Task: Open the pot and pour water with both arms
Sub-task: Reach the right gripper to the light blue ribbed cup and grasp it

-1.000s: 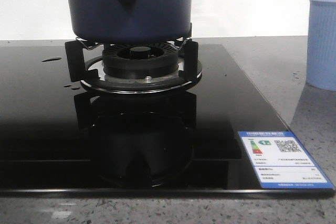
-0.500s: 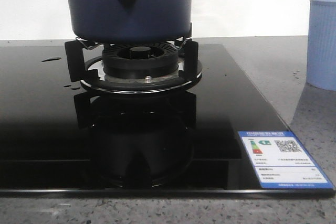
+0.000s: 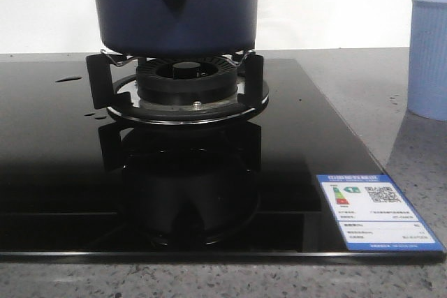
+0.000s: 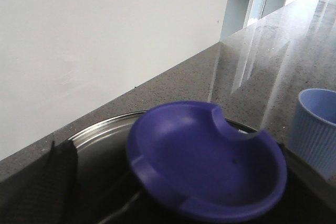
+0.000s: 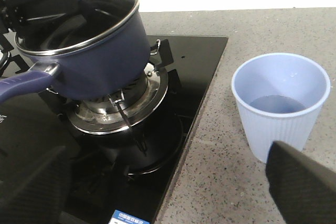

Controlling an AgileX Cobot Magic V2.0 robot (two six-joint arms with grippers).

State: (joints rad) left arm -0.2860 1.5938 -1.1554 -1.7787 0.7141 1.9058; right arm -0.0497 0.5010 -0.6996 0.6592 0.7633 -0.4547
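the pot (image 3: 174, 8) has shifted slightly right and sits level on the burner (image 3: 185, 82), so the return looks nearly done. the left gripper's jaws are hidden behind the lid knob (image 4: 207, 161); i cannot tell their spread. the right gripper (image 5: 157, 182) is wide open and empty, the cup (image 5: 281, 103) just beyond it holding water.

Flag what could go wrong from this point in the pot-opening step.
1. The handle of the pot is unheld: the right gripper hangs open, apart from it. Lifting the lid by its knob could drag or tip the pot on the burner grate.
2. The cup already holds some water, so pouring more may overflow it onto the counter.
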